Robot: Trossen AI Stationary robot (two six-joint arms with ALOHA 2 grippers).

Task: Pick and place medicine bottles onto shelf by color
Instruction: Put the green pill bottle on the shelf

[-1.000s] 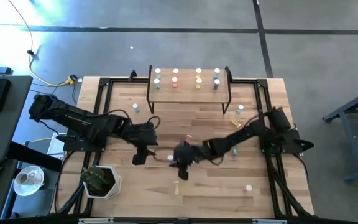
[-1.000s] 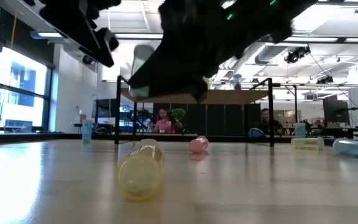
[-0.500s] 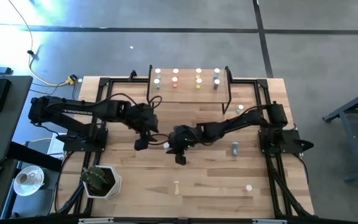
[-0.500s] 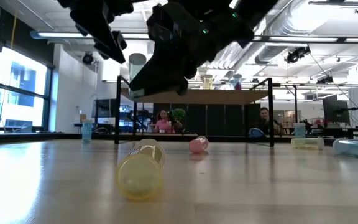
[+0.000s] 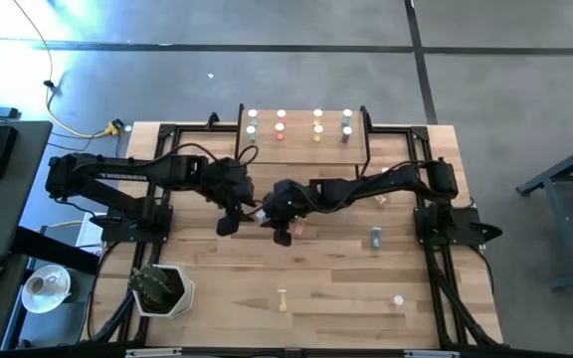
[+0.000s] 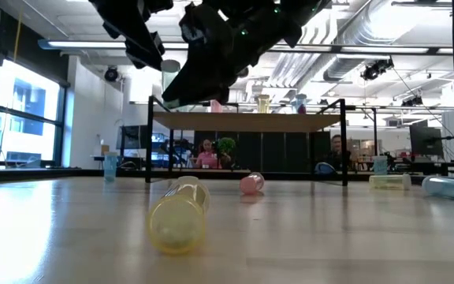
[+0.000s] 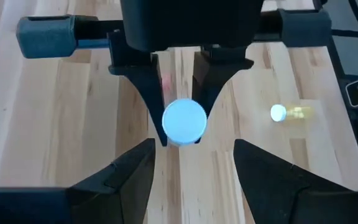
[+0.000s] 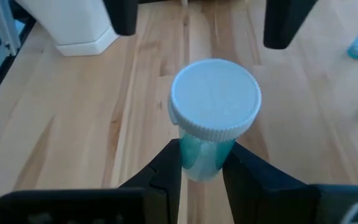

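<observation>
Green medicine bottle (image 8: 213, 118) held mid-air above the desk (image 5: 326, 288).
Right claw (image 5: 279, 221) grips it; left claw (image 5: 235, 211) faces it, fingers wide.

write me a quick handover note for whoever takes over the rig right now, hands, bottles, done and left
Right hand: shut on a green bottle with a white cap, held in the air over the table's middle.
Left hand: open, empty, facing the right hand close by, the held bottle just in front of it.
Shelf: eight bottles standing in four colour columns, green, red, yellow, blue.
Done: those eight are placed.
Left: the held green bottle, plus loose ones on the table, including a blue one, a yellow one lying down and a pink one.
</observation>
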